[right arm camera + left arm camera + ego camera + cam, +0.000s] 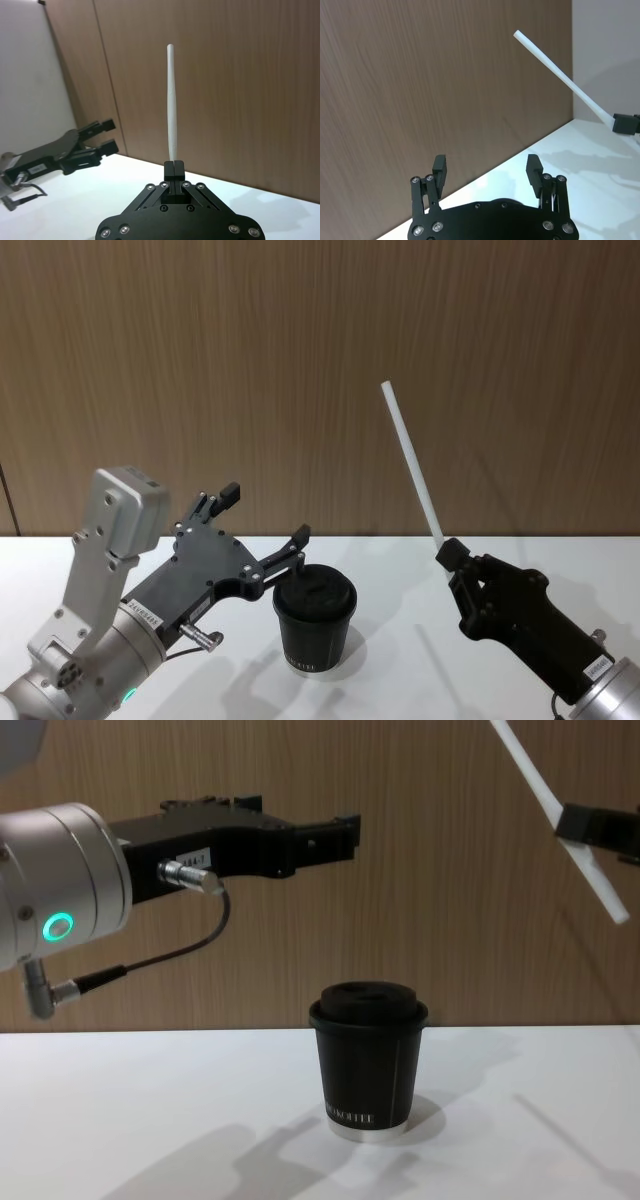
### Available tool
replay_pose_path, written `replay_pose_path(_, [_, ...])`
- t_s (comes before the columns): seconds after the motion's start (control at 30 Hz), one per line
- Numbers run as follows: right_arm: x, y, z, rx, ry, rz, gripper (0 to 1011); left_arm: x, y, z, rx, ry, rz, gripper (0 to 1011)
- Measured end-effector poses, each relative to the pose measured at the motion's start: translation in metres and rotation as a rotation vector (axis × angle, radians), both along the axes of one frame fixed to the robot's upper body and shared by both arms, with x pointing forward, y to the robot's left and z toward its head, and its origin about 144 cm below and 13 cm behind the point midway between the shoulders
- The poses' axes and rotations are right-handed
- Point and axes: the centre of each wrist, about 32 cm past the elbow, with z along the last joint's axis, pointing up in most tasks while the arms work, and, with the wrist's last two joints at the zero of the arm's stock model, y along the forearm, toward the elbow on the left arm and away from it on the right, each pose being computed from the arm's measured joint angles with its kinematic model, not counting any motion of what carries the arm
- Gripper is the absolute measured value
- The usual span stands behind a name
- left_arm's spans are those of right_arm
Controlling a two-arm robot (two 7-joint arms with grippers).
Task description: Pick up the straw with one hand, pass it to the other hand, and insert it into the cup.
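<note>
The right gripper (447,552) is clamped on the straw (412,465) near its lower end; it looks light, stiff and slick; the left gripper (266,514), fingers apart, should pinch mid-shaft.

Before us a white table (390,560), behind it a brown wood-grain wall (300,360), a pale side wall (610,45) adjoining.

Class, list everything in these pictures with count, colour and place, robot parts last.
straw: one, white, tilted in the air on the right, held near its lower end.
cup: one, black with a black lid, upright on the table, centre.
table: one, white, under the cup.
wall: one, brown wood, behind the table.
left gripper: one, black, open, raised higher than the cup, on the left.
right gripper: one, black, shut on the straw, on the right.
</note>
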Motion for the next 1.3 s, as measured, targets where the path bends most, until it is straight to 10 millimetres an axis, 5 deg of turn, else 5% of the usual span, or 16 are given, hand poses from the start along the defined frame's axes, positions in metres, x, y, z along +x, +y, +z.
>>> replay_pose_path(1.3, [-0.006, 0.006, -0.011, 0.061, -0.025, 0.217, 0, -0.006, 0.005, 0.014, -0.385, 0.157, -0.39, 1000])
